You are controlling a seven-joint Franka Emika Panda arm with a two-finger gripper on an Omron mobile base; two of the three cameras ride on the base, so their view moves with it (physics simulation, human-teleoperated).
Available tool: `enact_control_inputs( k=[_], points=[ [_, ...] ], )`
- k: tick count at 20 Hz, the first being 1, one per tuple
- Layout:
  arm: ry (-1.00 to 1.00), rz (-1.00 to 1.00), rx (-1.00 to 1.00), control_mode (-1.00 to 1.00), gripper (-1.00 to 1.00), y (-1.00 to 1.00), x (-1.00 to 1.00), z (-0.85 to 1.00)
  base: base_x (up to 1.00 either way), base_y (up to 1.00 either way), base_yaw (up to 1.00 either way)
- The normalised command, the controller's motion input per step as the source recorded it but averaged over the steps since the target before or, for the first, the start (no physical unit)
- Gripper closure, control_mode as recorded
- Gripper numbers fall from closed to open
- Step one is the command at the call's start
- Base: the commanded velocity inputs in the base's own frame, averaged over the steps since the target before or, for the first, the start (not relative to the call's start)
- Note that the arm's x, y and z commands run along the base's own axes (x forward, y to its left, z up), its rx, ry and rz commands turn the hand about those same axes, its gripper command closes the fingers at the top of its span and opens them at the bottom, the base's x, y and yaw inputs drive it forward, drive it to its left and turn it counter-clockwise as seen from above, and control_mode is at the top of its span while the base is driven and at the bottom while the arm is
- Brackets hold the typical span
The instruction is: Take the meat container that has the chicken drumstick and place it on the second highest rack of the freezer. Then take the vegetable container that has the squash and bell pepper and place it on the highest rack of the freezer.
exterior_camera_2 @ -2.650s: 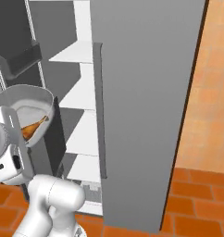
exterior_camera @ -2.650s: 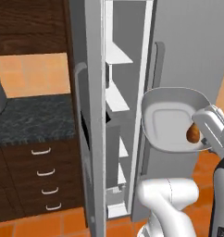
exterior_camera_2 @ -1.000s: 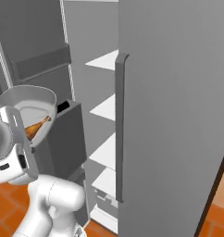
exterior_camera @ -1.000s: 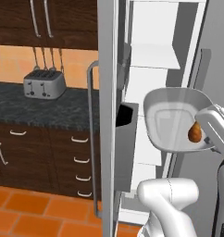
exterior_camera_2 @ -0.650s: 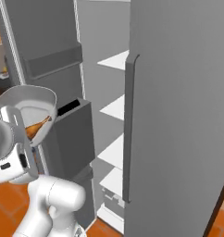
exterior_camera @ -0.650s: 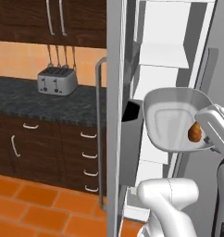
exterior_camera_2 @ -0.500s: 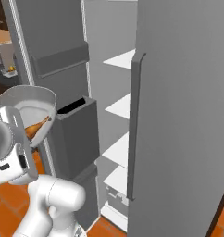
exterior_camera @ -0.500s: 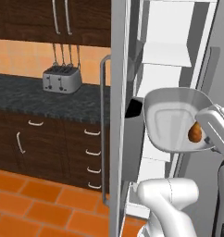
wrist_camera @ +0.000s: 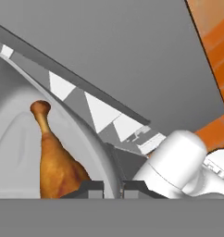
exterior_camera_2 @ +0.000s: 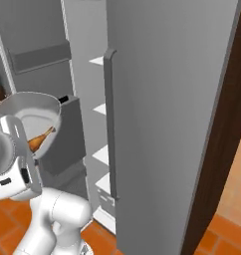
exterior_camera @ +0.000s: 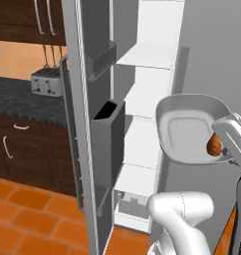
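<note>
Open grey-steel freezer door [exterior_camera: 85, 124] with dark bins at left, white shelves [exterior_camera: 147, 55] beyond. Shallow grey meat container [exterior_camera: 189, 127] with orange-brown chicken drumstick [exterior_camera: 215, 144] held aloft right of the opening, gripper [wrist_camera: 113, 187] pinched shut on its rim. Risk: edge grip lets container tilt, drumstick slides out; rim may clip door bins or closed right door [exterior_camera_2: 162, 99] on approach.

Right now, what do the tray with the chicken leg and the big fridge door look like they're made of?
The tray looks like smooth grey plastic or metal, with a soft sheen. The chicken drumstick looks glossy orange-brown, like cooked meat. The freezer door looks like brushed grey steel, flat and matte.
</note>
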Motion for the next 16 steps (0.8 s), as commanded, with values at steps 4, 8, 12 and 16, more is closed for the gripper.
enact_control_inputs(
  k=[4,8,12,16],
  points=[
    [0.0,0.0,0.0,1.0,1.0,0.0,0.0,0.0,0.99,-0.1,0.0],
    [0.0,0.0,0.0,1.0,1.0,0.0,0.0,0.0,0.93,0.05,0.0],
    [0.0,0.0,0.0,1.0,1.0,0.0,0.0,0.0,0.27,0.74,0.0],
    [0.0,0.0,0.0,1.0,1.0,0.0,0.0,0.0,0.37,0.39,-0.07]
  ],
)
